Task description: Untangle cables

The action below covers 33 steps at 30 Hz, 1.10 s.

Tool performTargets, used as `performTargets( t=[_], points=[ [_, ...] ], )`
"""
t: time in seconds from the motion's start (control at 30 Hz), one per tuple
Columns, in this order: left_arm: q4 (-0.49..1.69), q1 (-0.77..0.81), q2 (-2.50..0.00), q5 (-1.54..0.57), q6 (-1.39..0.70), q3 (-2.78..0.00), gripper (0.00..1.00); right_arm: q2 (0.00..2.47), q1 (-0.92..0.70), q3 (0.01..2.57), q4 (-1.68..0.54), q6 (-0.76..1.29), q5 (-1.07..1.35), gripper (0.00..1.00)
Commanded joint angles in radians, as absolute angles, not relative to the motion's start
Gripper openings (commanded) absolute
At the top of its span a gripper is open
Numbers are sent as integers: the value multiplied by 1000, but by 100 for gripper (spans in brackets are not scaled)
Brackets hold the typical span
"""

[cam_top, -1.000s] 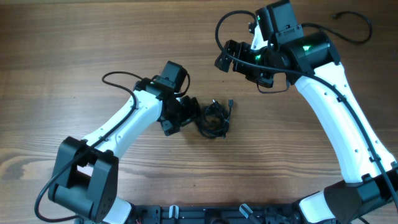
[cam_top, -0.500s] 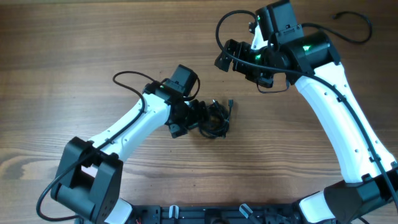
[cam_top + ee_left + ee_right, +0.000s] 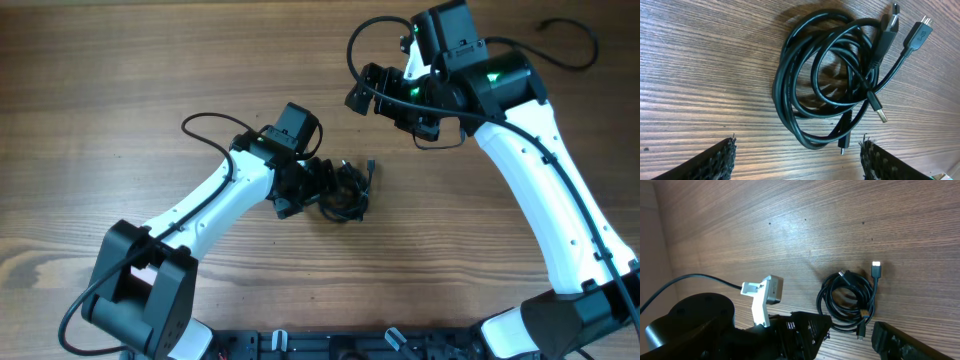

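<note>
The cables are several thin black cords with small plug ends, bunched in a loose coil on the wooden table. The coil fills the left wrist view and also shows in the right wrist view. My left gripper is open and empty, low over the table at the coil's left edge. Its fingers straddle the nearest loop without touching it. My right gripper hovers above the table, far behind the coil. It looks open and empty, with one finger in view.
Another thin black cord with a plug end lies at the far right corner. The left arm's own wire loops out to the left of its wrist. A black rail runs along the table's front edge.
My left gripper moved right, up to the coil's left edge, then held still. The right arm and the coil have not moved.
</note>
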<state>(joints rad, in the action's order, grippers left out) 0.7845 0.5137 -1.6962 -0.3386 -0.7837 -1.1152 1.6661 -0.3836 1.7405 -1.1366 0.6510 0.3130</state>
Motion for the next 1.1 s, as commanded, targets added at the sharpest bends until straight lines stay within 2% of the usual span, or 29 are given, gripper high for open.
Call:
performTargets(
  t=[0.0,0.6,0.7,0.83,0.93,1.03,1.07],
  points=[
    [785,514,-1704,-321,-794,-1110,82,1665,-386,1739,-1134,658,303,100],
    [779,513,-1704,-276,-801,-1110,83,1665,-386,1739,-1106,658,304,100],
    [785,513,-1704,-275,-801,-1110,83,1665,-386,1739,-1082,744,331,100],
    [786,513,-1705,-275,-801,-1110,77,1665,-331,1739,-1143,717,155,100],
    [784,512,-1721,-271,-802,-1110,73,1665,-300,1739,-1196,549,184,100],
    [764,513,-1771,-273,-820,-1110,73,1666,-300,1739,-1253,523,188,100],
    [751,513,-1782,-280,-820,-1110,64,1666,-302,1739,-1262,523,188,100]
  ],
)
